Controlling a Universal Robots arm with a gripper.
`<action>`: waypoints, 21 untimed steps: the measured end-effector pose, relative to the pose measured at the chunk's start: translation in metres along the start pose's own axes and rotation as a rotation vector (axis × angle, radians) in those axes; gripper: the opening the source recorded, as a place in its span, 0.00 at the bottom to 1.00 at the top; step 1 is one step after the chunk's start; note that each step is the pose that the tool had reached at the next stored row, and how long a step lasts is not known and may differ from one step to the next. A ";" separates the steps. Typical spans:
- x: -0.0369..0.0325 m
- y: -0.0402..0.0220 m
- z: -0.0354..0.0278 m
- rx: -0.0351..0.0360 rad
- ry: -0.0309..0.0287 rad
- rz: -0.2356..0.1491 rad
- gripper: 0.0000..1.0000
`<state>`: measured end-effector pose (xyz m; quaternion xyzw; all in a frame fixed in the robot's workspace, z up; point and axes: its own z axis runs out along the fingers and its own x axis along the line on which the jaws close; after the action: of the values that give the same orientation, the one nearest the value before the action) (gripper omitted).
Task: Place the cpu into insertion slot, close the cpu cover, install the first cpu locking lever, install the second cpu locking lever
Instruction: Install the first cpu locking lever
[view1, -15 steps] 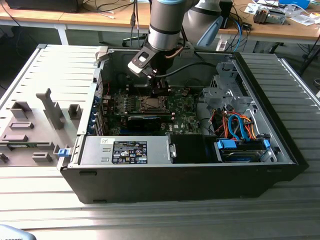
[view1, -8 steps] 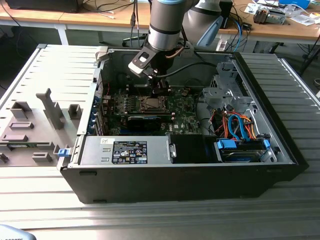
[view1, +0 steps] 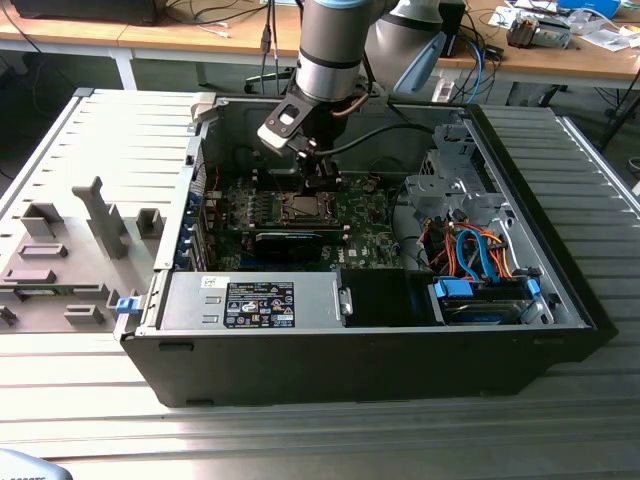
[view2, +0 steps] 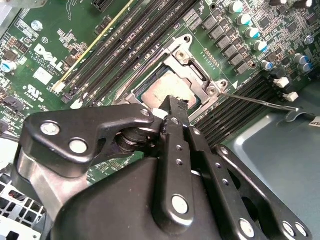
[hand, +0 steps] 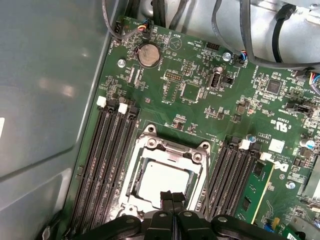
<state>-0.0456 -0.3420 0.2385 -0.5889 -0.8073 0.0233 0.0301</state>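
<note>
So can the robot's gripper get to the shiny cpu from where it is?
Probably yes. The gripper, fingers shut together, hangs right over the cpu in the insertion slot, and nothing lies between them. The cpu cover frames the chip but leaves its face bare.

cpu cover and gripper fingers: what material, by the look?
cpu cover: looks like bare stamped metal, silvery with bright glints along its edges. Gripper fingers: matte black with silver rivets, probably coated metal, though hard plastic cannot be ruled out.

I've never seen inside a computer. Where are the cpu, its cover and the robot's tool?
cpu (hand: 162, 182): first wrist view, its silvery face.
cpu cover (hand: 175, 146): first wrist view, frame's hinge edge.
tool (hand: 172, 196): first wrist view, its fingertips.
</note>
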 end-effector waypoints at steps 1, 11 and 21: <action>0.0000 0.0000 0.0000 0.0001 -0.0002 -0.003 0.11; 0.0000 0.0000 0.0000 0.0009 -0.0030 -0.042 0.11; 0.0000 0.0000 0.0000 0.0014 -0.0049 -0.067 0.11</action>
<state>-0.0456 -0.3420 0.2384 -0.5615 -0.8266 0.0242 0.0293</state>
